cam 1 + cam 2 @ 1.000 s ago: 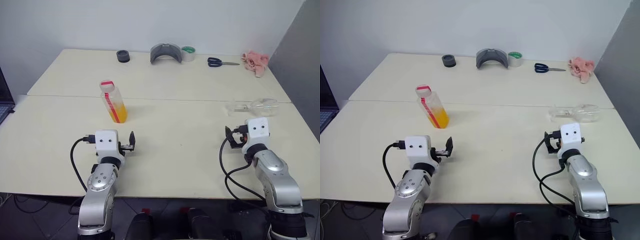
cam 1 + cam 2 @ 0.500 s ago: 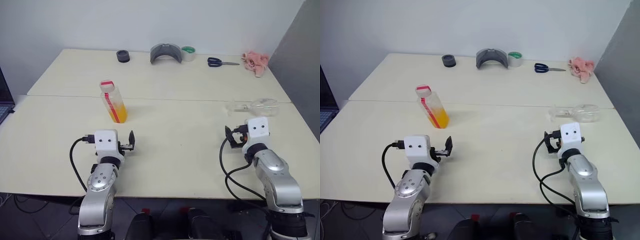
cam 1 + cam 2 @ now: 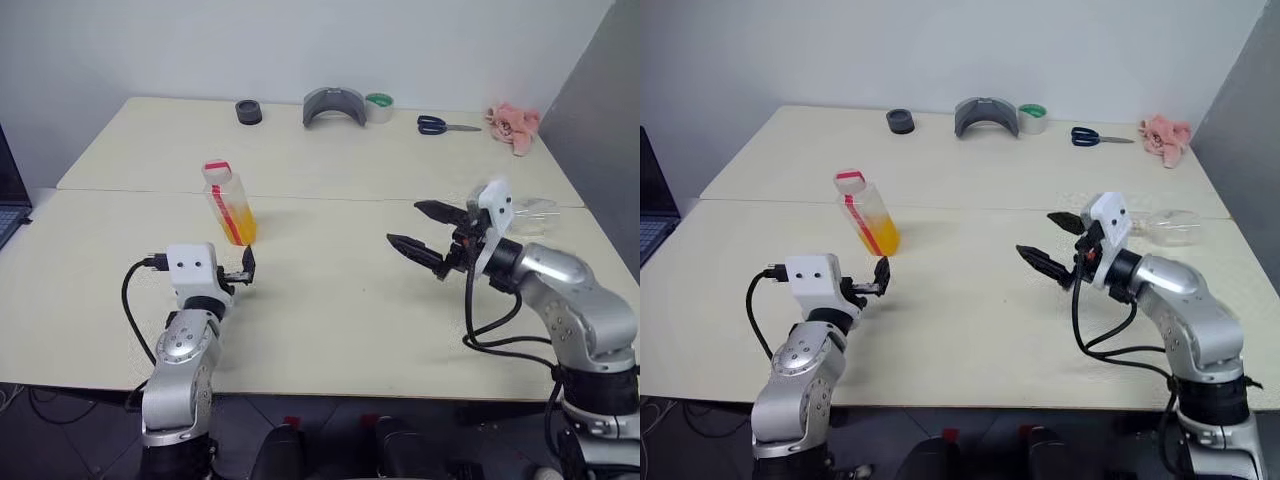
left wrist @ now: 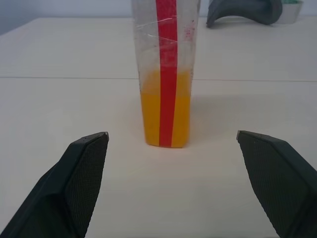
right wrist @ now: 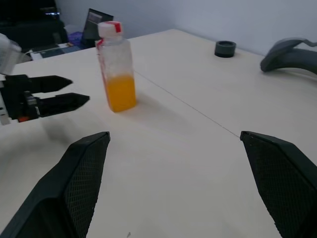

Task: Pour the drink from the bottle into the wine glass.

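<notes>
On the table [image 3: 330,300], the bottle [image 3: 230,205] is standing upright, capped, drink [image 4: 167,116] filling its lower part, straight ahead of the left claw [image 3: 245,270], which is gaping wide and empty nearby. The right claw [image 3: 420,232], also wide and empty, is pointing leftward from farther off. The wine glass [image 3: 525,212] is lying on its side behind it.

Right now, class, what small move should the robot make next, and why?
Probably ease the left hand forward to the bottle. The bottle stands upright and capped, straight ahead between that hand's open fingers, not yet touched. The wine glass lies on its side behind the open right hand, so it needs standing up before any pouring.
</notes>
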You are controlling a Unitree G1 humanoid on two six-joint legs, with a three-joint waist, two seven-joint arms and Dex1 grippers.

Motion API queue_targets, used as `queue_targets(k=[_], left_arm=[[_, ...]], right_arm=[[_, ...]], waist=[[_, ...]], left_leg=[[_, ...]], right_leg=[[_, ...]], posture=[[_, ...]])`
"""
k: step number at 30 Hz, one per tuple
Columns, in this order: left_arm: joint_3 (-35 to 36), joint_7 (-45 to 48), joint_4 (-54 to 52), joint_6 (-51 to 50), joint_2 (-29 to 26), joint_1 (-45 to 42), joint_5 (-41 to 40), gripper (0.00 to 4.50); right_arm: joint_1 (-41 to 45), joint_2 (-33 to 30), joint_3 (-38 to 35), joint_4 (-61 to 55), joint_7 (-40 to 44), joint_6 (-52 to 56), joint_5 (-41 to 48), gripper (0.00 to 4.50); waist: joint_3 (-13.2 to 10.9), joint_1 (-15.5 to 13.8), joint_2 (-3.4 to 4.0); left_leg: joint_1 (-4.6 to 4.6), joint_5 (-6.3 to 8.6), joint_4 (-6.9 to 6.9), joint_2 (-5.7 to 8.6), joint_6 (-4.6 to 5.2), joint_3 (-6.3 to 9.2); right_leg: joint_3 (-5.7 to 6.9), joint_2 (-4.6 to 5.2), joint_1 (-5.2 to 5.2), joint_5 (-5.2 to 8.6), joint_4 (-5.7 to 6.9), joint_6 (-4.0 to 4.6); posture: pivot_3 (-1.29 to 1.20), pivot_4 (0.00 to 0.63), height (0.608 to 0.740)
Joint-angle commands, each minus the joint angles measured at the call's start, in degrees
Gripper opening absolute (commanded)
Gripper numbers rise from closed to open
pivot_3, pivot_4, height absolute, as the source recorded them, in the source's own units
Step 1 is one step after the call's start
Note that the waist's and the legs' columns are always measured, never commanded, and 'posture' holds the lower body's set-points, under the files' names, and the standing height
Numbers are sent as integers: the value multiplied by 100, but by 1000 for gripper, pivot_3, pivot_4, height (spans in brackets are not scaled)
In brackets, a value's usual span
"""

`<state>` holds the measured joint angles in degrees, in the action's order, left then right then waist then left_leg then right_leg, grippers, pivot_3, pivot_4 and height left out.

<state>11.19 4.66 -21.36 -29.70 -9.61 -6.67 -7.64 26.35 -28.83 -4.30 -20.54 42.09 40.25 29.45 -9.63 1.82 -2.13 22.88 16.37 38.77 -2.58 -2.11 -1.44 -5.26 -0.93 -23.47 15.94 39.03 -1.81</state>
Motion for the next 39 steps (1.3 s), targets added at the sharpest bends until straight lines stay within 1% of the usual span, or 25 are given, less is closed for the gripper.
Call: queue_targets(k=[1,15,20,28,39], left_arm=[[39,58,7,145,-23,-229,-128,4491],[176,-37,224,339,-164,-437,-92,4491],[213,97,465,393,-242,-567,-193,4491],[292,219,1000,606,-378,-1049,-234,4491],[332,329,1343,747,-600,-1331,-300,4491]], right_arm=[[186,-33,87,-24,184,5,233,4500],[364,-33,218,55,269,-31,438,4500],[402,0,254,42,244,15,473,4500],[465,42,279,56,224,55,504,4500],[499,62,288,40,150,84,531,4500]], waist=[[0,0,0],[0,-1,0],[0,-3,0],[0,-3,0],[0,-7,0]], left_leg=[[0,0,0,0,0,1],[1,0,0,-2,0,1],[1,0,0,-2,0,1],[1,0,0,-1,0,1],[2,0,0,-2,-1,3]], right_leg=[[2,0,0,0,0,0],[1,3,0,0,0,0],[1,3,0,0,0,0],[3,3,0,0,0,0],[5,5,-1,0,1,1]], posture=[[0,150,740],[0,150,740],[0,150,740],[0,150,740],[0,150,740]])
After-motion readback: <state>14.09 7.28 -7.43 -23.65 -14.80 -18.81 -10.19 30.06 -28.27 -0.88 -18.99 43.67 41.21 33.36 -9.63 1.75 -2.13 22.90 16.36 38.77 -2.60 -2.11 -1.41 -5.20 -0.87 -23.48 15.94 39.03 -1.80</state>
